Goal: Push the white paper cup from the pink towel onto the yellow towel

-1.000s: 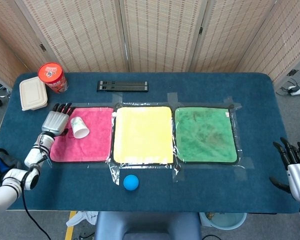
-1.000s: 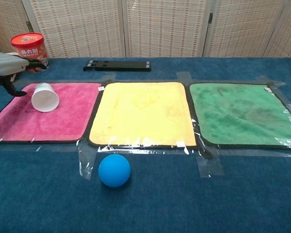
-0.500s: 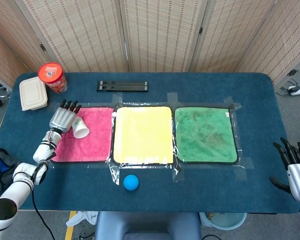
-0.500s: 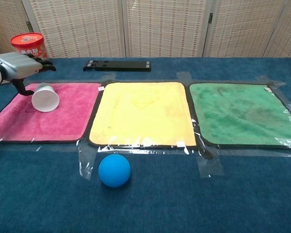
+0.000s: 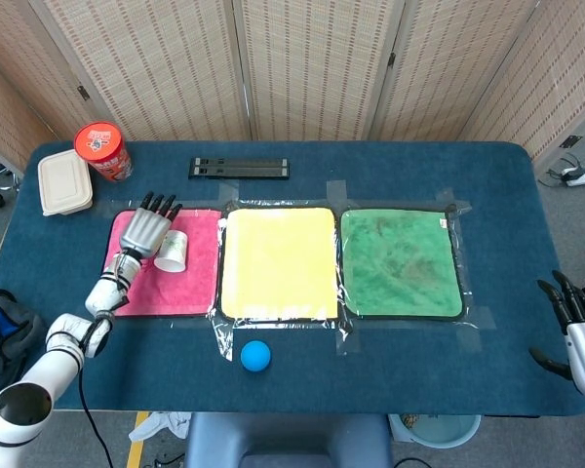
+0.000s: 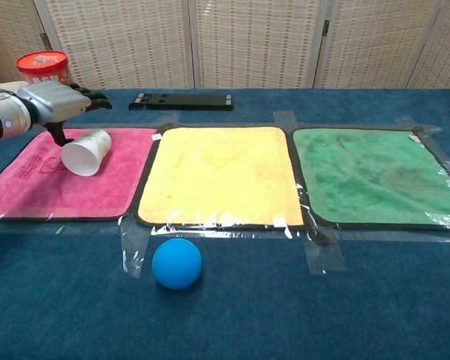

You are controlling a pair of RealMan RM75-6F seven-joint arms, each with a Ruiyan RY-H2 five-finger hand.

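Note:
The white paper cup [image 5: 172, 251] [image 6: 86, 151] lies on its side on the pink towel [image 5: 190, 283] [image 6: 75, 191], in the towel's right half. My left hand [image 5: 146, 230] [image 6: 56, 105] is flat with its fingers apart, pressing against the cup's left side. The yellow towel [image 5: 278, 261] [image 6: 221, 172] lies just right of the pink one, bare. My right hand [image 5: 582, 327] hangs open off the table's right front corner, far from the towels, and only the head view shows it.
A green towel [image 5: 400, 261] [image 6: 375, 174] lies right of the yellow one. A blue ball [image 5: 255, 355] [image 6: 177, 263] sits in front of the yellow towel. A red canister [image 5: 103, 150] [image 6: 43, 69], a beige lidded box [image 5: 63, 182] and a black bar [image 5: 238, 169] [image 6: 181, 100] stand at the back.
My left hand has moved right across the pink towel, pushing the cup along with it. The cup has rolled right and turned. The right hand has barely moved.

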